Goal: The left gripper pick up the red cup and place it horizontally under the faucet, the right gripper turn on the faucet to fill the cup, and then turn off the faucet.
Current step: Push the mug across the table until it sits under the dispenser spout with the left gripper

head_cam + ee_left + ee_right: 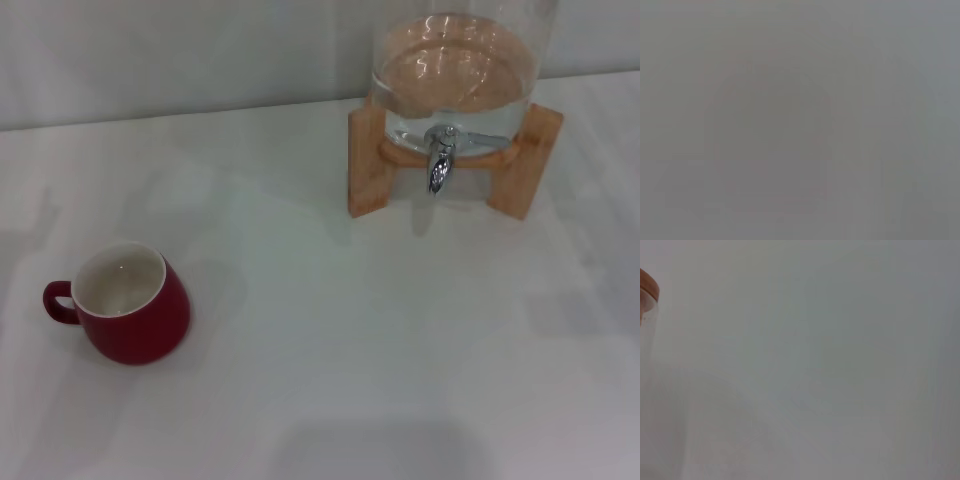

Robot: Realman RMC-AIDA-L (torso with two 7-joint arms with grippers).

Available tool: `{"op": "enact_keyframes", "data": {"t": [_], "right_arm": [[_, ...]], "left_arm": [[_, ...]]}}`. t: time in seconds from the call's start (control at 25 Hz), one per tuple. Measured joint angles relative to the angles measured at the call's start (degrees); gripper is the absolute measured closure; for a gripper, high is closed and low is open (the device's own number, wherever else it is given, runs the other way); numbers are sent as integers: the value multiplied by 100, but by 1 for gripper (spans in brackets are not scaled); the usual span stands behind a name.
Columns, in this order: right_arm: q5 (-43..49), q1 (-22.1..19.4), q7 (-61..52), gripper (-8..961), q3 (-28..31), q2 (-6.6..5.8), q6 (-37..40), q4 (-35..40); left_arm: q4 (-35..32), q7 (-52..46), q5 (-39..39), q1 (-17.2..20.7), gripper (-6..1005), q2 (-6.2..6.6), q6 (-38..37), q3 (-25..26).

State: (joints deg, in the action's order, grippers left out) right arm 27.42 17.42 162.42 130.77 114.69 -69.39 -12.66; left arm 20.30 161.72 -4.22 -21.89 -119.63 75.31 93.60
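The red cup (130, 305) stands upright on the white table at the near left, its cream inside showing and its loop handle pointing left. The faucet (440, 163) is a chrome tap with its spout pointing down, on the front of a clear glass jar (455, 75) that holds water and rests in a wooden stand (367, 160) at the far right. Neither gripper shows in any view. The left wrist view shows only a plain grey blur. The right wrist view shows the jar's wooden lid edge (647, 287) and a pale surface.
The white table (340, 330) runs to a pale wall at the back. A wide stretch of bare tabletop lies between the cup and the stand.
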Motion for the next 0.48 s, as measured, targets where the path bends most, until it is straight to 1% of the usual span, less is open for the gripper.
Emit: {"op": "enact_keyframes", "data": {"t": [0.12,0.24,0.48], "right_arm": [[0,21,0,348,0,-4,42,0],[0,48,0,348,0,-24,103,-7],[0,158,0,348,0,-49,327,-33]], "left_arm": [[0,0,-4,57,120,-9,-1,-43],[0,1,-53,204,120,-36,16,-235],[-2,8,-62,543,120,-81,46,-286]]}}
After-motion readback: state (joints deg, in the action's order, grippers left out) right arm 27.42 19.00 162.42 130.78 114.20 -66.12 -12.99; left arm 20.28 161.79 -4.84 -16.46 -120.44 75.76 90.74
